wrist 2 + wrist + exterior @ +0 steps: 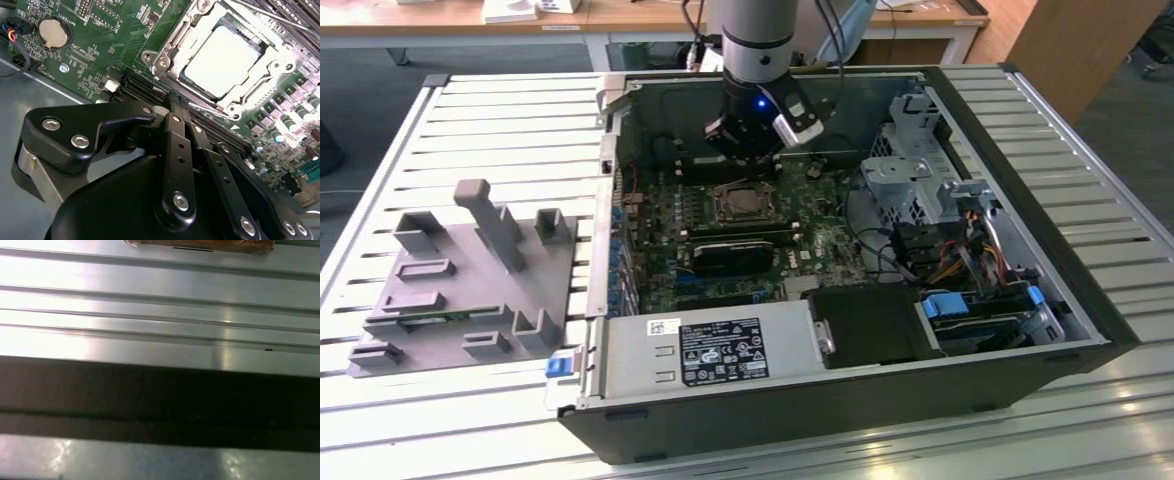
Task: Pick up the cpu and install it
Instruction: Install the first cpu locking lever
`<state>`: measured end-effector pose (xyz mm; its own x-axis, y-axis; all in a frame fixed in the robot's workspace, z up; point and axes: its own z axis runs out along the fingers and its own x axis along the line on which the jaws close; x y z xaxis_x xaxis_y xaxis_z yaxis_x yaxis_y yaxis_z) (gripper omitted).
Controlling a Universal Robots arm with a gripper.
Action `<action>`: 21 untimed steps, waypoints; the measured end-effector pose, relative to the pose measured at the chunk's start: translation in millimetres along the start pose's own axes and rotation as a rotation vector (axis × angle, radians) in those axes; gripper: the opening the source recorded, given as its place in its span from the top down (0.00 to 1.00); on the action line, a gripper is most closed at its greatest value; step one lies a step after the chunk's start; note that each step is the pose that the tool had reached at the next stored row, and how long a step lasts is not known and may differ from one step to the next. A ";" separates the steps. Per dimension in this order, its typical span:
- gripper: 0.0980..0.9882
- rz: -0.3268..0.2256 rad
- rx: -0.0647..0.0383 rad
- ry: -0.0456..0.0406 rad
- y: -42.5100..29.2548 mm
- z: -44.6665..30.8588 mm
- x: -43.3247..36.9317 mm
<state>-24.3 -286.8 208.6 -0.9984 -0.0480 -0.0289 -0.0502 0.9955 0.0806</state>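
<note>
The cpu (pixel 224 56), a flat square chip with a silver-grey top, lies in the motherboard socket (pixel 165 62), whose metal frame stands open around it. In the exterior view the socket (pixel 744 203) sits mid-board inside the open computer case (pixel 1067 290). My gripper (pixel 750 152) hangs just above and behind the socket there. In the second wrist view my gripper (pixel 175 100) has its black fingers (pixel 176 130) drawn together with nothing between them, their tips beside the socket's edge and apart from the cpu.
A grey plastic fixture (pixel 467 270) with upright blocks rests on the slatted table (pixel 480 120) at the exterior view's left. Inside the case are a power supply (pixel 707 350), a drive cage (pixel 914 160), cables (pixel 961 250) and a coin battery (pixel 52 32).
</note>
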 end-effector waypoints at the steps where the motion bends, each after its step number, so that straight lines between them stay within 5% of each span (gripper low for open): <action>1: 0.99 0.000 0.000 0.0001 -0.1 0.8 -0.1; 11: 0.99 0.000 0.000 0.0007 -0.8 7.7 -2.2; 21: 0.99 0.000 0.003 0.0008 -0.6 6.1 -3.3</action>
<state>-20.9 -286.7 202.6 -0.9985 -0.0479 -0.0281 -0.0500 0.9957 0.0776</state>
